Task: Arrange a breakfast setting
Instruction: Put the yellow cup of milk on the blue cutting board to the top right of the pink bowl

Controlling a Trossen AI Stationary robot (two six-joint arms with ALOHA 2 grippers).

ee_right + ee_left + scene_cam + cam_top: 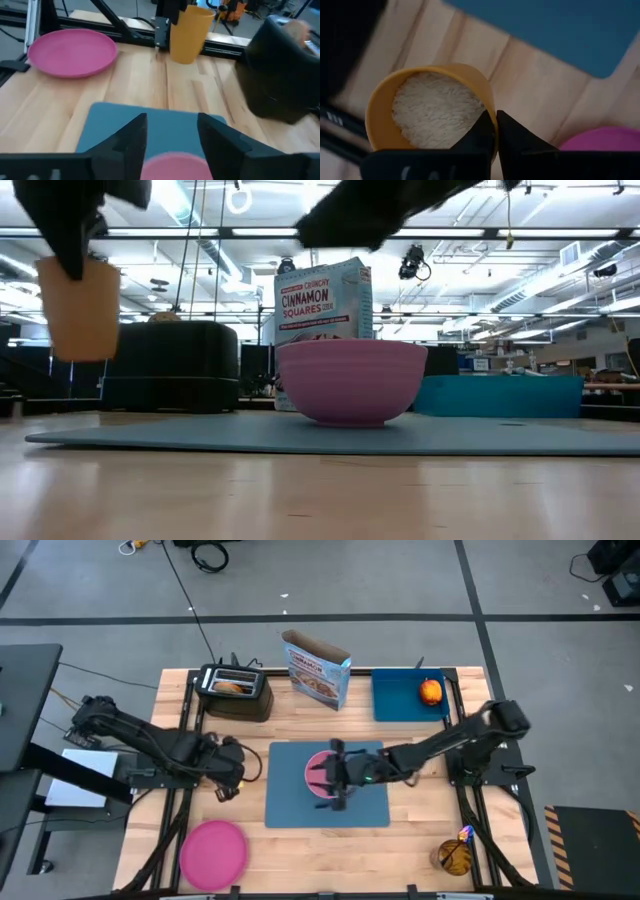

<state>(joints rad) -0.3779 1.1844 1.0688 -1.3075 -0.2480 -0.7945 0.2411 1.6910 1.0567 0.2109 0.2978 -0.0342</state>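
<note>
— Beside the blue placemat, off its toaster-side edge, what is your left tool doing?

— I have its two fingers pinched together on the rim of the tan cup, one inside the wall and one outside. The cup hangs clear of the tabletop, upright, so whatever pale filling it carries stays put. I judge a rim grip suits it, since the cup is too wide to span.

— And the right tool?

— It hovers over the pink bowl, which sits on the placemat near its middle. The fingers stand apart, holding nothing, with the bowl's rim showing between them. I read that as the bowl placed where it belongs.

— What else is waiting?

— The pink plate lies off the placemat's near left corner, the apple rests in the blue tray beyond the placemat, and the spoon stands in a holder off the near right corner.

— Next?

— I'd guess the right tool comes over and takes the cup from the left.
</note>
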